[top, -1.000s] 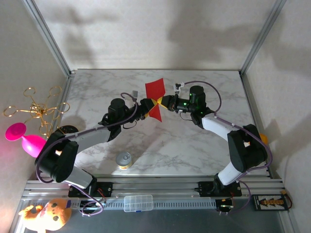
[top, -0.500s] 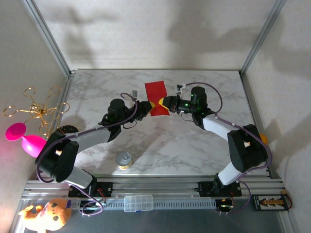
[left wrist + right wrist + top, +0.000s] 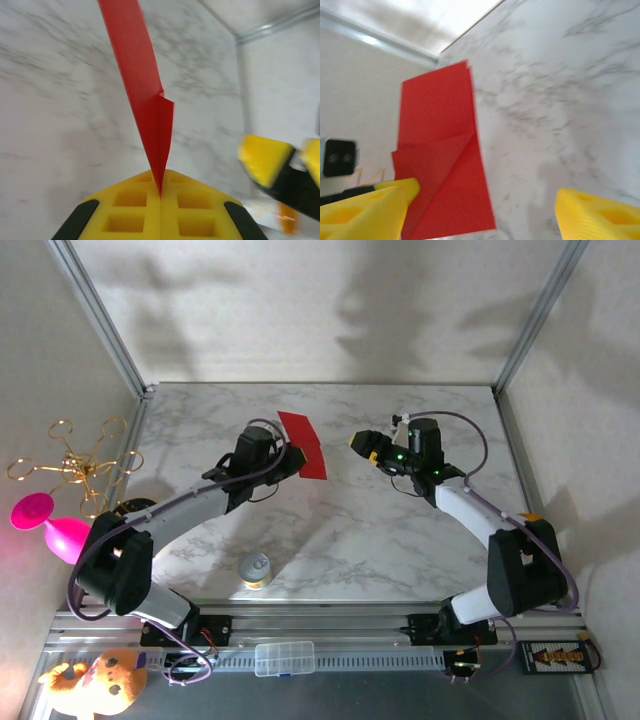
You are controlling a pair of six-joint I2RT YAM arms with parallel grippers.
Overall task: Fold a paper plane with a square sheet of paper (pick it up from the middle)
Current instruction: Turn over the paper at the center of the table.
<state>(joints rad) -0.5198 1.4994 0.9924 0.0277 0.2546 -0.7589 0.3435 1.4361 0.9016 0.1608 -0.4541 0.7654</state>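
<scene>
I see my left gripper (image 3: 290, 456) clamped on the red paper (image 3: 303, 443); in the left wrist view its two yellow fingers (image 3: 135, 210) press together with the sheet's edge pinched between them. The paper sits over the far part of the tabletop (image 3: 400, 530), a little left of its middle, with a diagonal crease across it. My right gripper (image 3: 362, 444) stands near it, clear of the sheet, jaws spread wide and holding nothing. Whether the paper touches the marble I cannot tell
</scene>
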